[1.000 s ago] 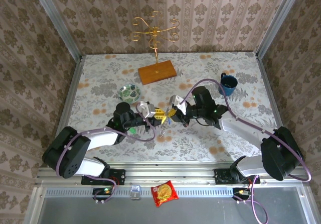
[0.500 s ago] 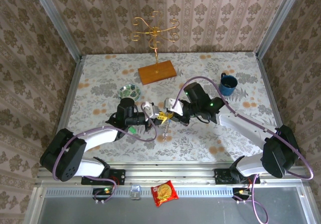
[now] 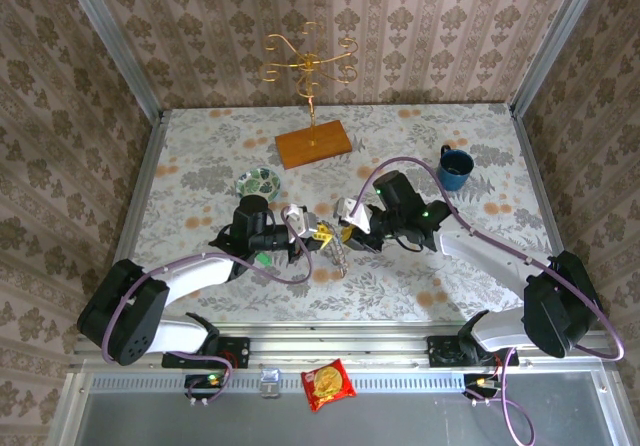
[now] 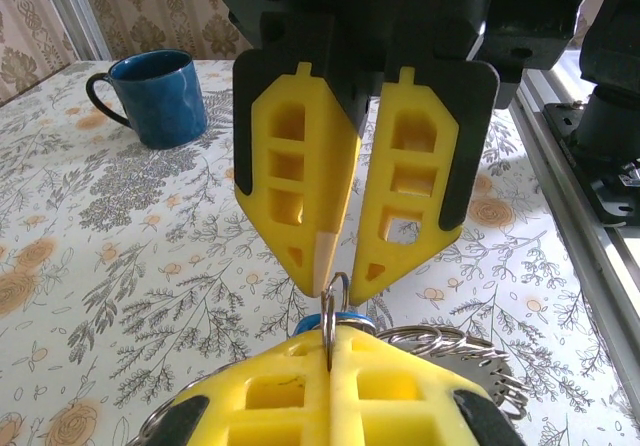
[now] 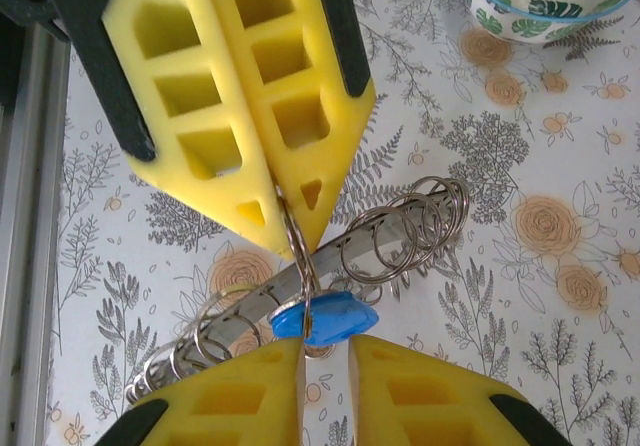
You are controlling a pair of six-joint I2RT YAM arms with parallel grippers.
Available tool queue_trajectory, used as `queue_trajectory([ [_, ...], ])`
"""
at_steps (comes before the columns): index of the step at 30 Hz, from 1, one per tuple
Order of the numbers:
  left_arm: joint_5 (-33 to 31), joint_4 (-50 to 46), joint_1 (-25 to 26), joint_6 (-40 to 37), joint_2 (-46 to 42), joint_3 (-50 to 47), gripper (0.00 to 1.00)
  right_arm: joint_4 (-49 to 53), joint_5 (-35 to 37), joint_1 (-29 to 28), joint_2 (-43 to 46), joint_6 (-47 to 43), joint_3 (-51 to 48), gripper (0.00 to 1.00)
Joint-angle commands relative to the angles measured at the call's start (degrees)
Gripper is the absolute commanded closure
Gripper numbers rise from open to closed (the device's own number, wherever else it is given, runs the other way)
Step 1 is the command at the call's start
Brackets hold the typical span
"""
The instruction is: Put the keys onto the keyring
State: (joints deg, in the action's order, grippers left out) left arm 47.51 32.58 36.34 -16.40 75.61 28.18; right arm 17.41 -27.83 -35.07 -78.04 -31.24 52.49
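My left gripper (image 3: 322,232) (image 4: 330,338) is shut on a thin metal ring, one of several small rings on the keyring (image 5: 385,236) (image 4: 470,351). The keyring, a flat grey band, hangs tilted just above the table (image 3: 339,253). The blue-headed key (image 5: 328,319) (image 4: 340,318) hangs on the pinched ring. My right gripper (image 3: 345,234) (image 5: 325,356) faces the left one tip to tip, its jaws slightly apart, the blue head just beyond its fingertips. A small bright green thing (image 3: 262,259), seemingly the green-headed key, lies by the left forearm.
A blue mug (image 3: 455,168) (image 4: 155,96) stands at the right back. A green-white bowl (image 3: 258,183) (image 5: 545,1) sits behind the left arm. A wooden base with a gold stand (image 3: 313,144) is at the back centre. A red snack packet (image 3: 328,384) lies below the table's front rail.
My left jaws have closed on the thin ring. The right jaws have parted a little and drawn slightly back. The keyring now hangs lower between the two grippers.
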Motion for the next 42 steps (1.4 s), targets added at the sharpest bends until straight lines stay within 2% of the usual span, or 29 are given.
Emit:
queue_trajectory([
  [1, 0.4, 1.1, 0.4, -1.5, -1.3, 0.8, 1.00, -2.3, -2.6, 0.0, 1.4, 1.2, -0.2, 0.80],
  [12, -0.1, 1.0, 0.6, -1.8, -1.3, 0.8, 1.00, -2.5, -4.8, 0.1, 1.5, 1.4, 0.1, 0.80],
  [14, -0.4, 0.9, 0.6, -1.8, -1.4, 0.7, 1.00, -2.1, -4.2, 0.1, 1.6, 1.4, 0.0, 0.77],
  [16, -0.7, 0.9, 0.6, -2.0, -1.6, 0.6, 1.00, -1.5, -2.3, 0.1, 1.6, 1.3, 0.0, 0.71],
  [20, -1.4, 0.8, 0.6, -2.4, -1.8, 0.6, 1.00, 1.1, 0.7, 0.3, 2.1, 0.3, -0.2, 0.70],
  [22, -1.4, 0.7, 0.6, -2.5, -1.7, 0.6, 1.00, 2.0, -0.6, 0.3, 2.6, 0.5, -0.1, 0.70],
  [28, -1.1, 0.7, 0.8, -2.6, -1.6, 0.6, 1.00, -4.3, -1.9, 0.2, 3.4, 3.8, -1.0, 0.70],
  [34, -1.2, 0.6, 0.8, -2.7, -1.7, 0.7, 1.00, -4.5, -0.3, -0.2, 1.0, 3.5, 0.4, 0.71],
  [40, -1.4, 0.5, 0.8, -2.7, -1.9, 0.6, 1.00, -4.3, -1.4, -0.4, 0.8, 3.4, 0.6, 0.87],
  [42, -1.4, 0.4, 0.8, -2.8, -2.0, 0.6, 1.00, -3.8, -1.4, -0.4, 1.0, 3.1, 0.6, 0.96],
])
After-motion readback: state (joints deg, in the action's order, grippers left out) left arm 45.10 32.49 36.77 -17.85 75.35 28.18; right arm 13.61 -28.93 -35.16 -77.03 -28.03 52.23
